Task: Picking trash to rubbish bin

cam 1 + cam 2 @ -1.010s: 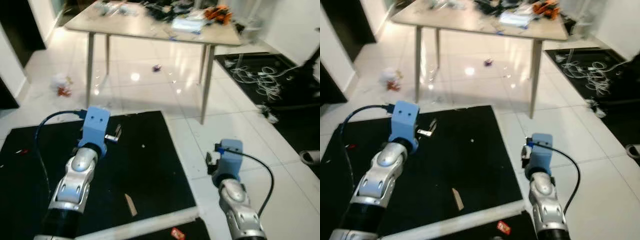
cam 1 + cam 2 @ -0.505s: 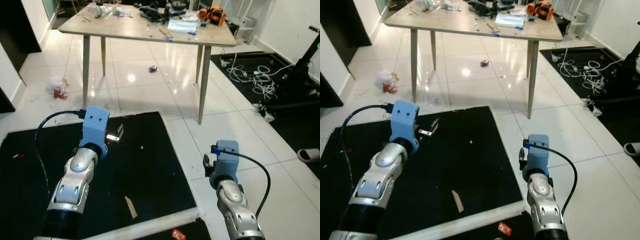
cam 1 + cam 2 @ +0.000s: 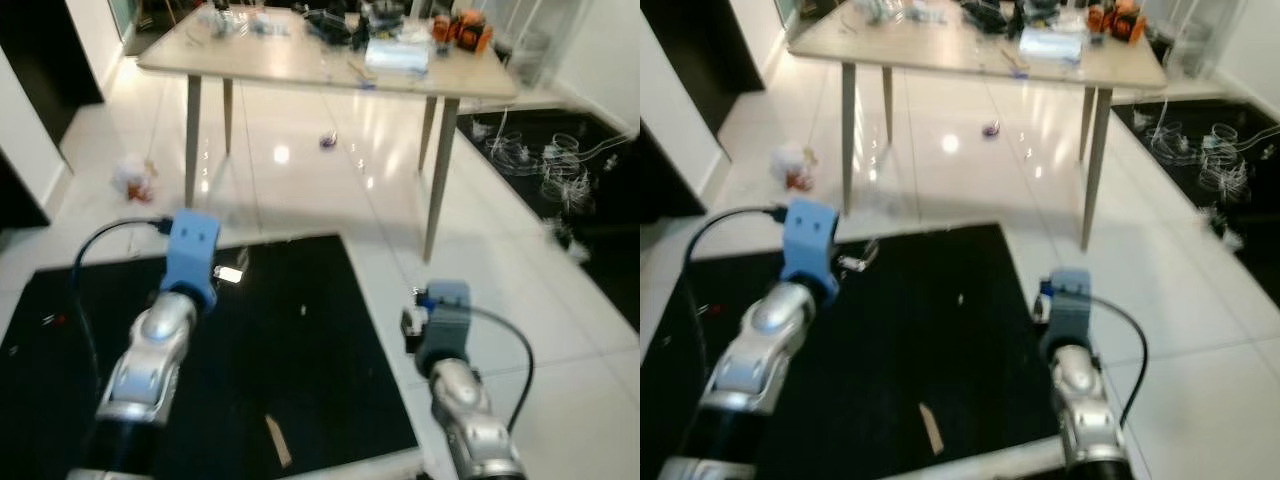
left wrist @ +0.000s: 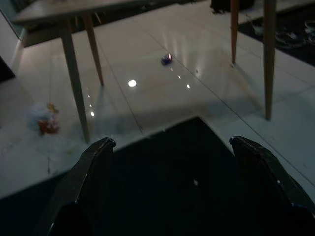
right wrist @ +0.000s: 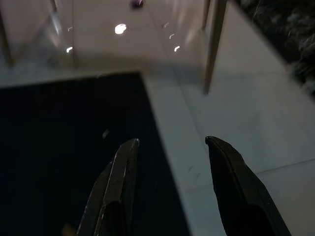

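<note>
At the bottom of the left eye frame both silver arms reach forward over a black mat (image 3: 300,350) on the white tiled floor (image 3: 330,190). The left gripper (image 4: 170,147) hangs above the mat, its two black fingers (image 4: 93,167) spread wide apart with nothing between them. The right gripper (image 5: 170,147) is over the mat's right edge where it meets the tiles, its fingers (image 5: 123,177) also apart and empty. On the mat, low in the frame between the arms, lies a tan scrap (image 3: 277,442); a small white fleck (image 3: 303,310) sits nearer the middle, and a red speck (image 3: 62,320) lies near the mat's left edge. A finger of the left gripper shines just beside the left arm's blue wrist block (image 3: 190,250).

Beyond the mat, in the upper half of the frame, stands a wooden table (image 3: 270,65) on slim legs, its top cluttered with blurred items, an orange one (image 3: 462,28) at the upper right. Under the table, on the tiles, is a small purple piece of trash (image 3: 328,139). At the left, outside the table's left leg, lies a crumpled white-and-red wad (image 3: 133,180). At the upper right a second black mat (image 3: 520,140) carries a tangle of white cables (image 3: 560,165). A dark doorway (image 3: 40,60) fills the upper left corner
</note>
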Tool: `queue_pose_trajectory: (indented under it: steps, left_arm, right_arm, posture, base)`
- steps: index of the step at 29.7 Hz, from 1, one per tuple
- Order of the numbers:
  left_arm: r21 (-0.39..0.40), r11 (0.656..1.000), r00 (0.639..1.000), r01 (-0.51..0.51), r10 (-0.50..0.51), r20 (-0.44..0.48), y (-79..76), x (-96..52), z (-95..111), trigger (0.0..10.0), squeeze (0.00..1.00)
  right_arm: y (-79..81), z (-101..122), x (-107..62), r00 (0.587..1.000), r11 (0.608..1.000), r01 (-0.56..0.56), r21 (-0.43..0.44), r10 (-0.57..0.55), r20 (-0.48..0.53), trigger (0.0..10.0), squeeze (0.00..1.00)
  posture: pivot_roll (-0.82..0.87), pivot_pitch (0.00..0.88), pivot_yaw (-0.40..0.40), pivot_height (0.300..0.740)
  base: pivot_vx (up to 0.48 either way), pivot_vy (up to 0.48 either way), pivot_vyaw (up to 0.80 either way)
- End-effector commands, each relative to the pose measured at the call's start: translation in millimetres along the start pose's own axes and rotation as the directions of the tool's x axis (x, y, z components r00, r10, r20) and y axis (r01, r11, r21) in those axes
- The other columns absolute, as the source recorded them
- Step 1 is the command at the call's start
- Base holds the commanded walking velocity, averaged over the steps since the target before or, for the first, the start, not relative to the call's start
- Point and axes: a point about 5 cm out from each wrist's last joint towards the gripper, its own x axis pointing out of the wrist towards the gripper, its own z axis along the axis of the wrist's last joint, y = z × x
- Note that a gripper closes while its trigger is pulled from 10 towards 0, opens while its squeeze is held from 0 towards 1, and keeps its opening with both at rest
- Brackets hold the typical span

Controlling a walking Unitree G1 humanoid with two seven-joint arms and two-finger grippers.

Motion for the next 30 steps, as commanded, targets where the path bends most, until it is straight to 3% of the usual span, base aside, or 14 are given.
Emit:
queue_pose_trajectory:
  steps: [1, 30]
  left_arm:
    - [0.000, 1.000, 1.000, -0.007, 0.007, -0.025, 2.8, -2.3, -6.6, 10.0, 0.00]
    - [0.006, 1.000, 1.000, 0.005, -0.005, -0.021, 3.0, 0.4, -3.5, 10.0, 0.00]
  right_arm:
    - [2.4, -4.9, -1.7, 1.000, 1.000, -0.003, 0.005, 0.003, -0.015, 10.0, 0.00]
    - [-0.5, -3.1, -1.6, 1.000, 0.999, 0.021, 0.032, -0.020, -0.013, 10.0, 0.00]
  posture:
    - [0.00, 0.105, 0.008, 0.740]
    - [-0.01, 0.129, 0.012, 0.740]
  base:
    - [0.405, 0.000, 0.00]
    - [0.403, 0.000, 0.00]
